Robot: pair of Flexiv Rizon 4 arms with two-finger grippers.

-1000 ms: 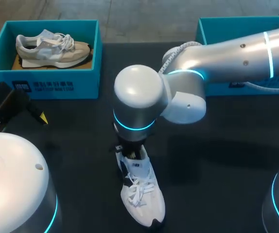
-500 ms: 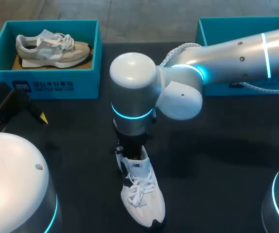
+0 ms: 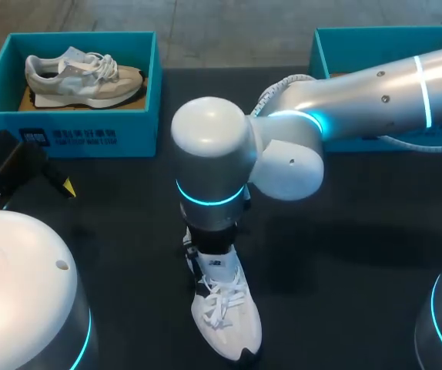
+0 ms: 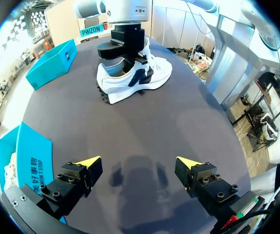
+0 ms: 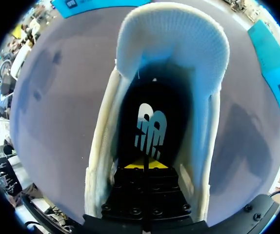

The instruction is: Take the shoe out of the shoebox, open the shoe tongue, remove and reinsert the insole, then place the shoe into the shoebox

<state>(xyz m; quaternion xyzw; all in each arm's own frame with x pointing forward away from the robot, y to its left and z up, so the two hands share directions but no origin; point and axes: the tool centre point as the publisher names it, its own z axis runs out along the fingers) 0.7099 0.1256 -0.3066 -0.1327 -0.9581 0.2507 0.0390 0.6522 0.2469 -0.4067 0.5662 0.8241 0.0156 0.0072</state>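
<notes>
A white shoe point(image 3: 222, 304) with dark side marks stands upright on the black table, toe toward the front edge. My right gripper point(image 3: 209, 245) reaches down into its heel opening, mostly hidden under the wrist. In the right wrist view the right gripper point(image 5: 147, 163) is shut, its yellow tips together just over the insole point(image 5: 150, 129), which lies flat inside the shoe point(image 5: 171, 44). My left gripper point(image 4: 139, 163) stands open over bare table near the left shoebox, well away from the shoe point(image 4: 135, 78). From above, the left gripper point(image 3: 32, 193) sits at the left edge.
A teal shoebox point(image 3: 75, 131) at the back left holds a second, beige shoe point(image 3: 82, 73). Another teal shoebox point(image 3: 359, 38) stands at the back right, partly behind my right arm. Bare black table lies between the shoe and the boxes.
My right arm's wrist has shifted a little and sunk lower over the shoe's heel opening. The shoe and my left arm have stayed where they were.
</notes>
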